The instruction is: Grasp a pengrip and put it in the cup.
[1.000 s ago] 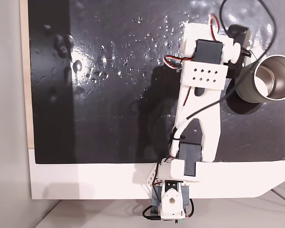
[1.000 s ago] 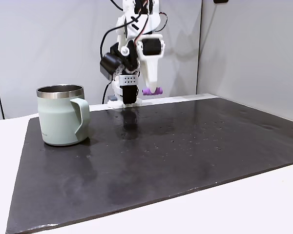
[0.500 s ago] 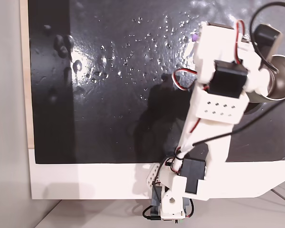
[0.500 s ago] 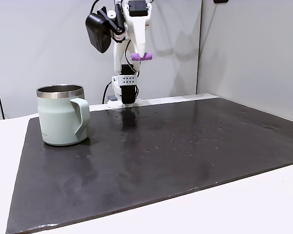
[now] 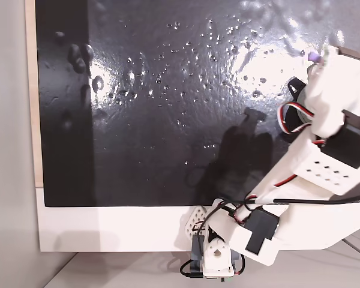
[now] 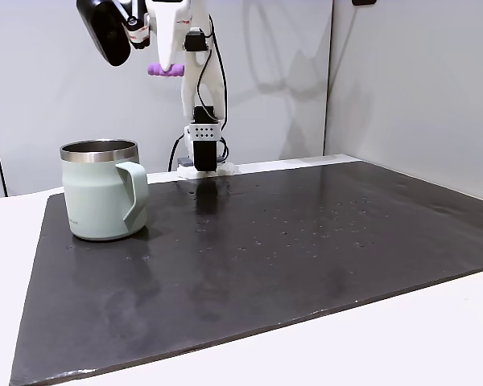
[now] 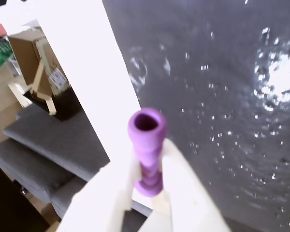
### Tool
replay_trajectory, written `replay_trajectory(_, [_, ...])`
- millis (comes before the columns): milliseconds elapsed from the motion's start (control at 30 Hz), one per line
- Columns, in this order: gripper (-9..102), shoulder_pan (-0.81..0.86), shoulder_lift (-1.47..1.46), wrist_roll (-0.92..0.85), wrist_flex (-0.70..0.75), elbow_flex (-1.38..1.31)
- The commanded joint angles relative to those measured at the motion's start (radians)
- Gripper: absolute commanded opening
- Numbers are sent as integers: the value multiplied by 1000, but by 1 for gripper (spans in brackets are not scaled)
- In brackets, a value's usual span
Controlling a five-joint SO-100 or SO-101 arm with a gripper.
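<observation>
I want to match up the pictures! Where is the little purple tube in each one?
A fixed view, from above: pengrip peeks out at the arm's tip, upper right.
A fixed view, from the side: pengrip held high, above and right of the cup.
Wrist view: pengrip centre, between the fingers.
Shared landmark: the black mat.

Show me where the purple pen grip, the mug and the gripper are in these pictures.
pen grip [image 7: 147, 150]: wrist view, on its ribbed purple body between the fingers.
mug [image 6: 97, 201]: a fixed view, on its pale grey-green outer wall.
gripper [image 6: 167, 70]: a fixed view, at the fingertips holding the pen grip above the mug.
</observation>
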Motion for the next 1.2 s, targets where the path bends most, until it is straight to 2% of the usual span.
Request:
replay_trajectory(0, [0,77,15,-37,5,-71])
replay_trajectory(333, [0,229,-48,-104,6,-71])
replay_trajectory(700, [0,267,-71,-124,11,-104])
replay_trajectory(733, [4,267,-74,-124,18,-114])
replay_trajectory(833, [27,267,-83,-121,54,-164])
replay_trajectory(900, [36,267,-86,-121,69,-195])
replay_trajectory(1167, [38,264,-86,-110,95,-238])
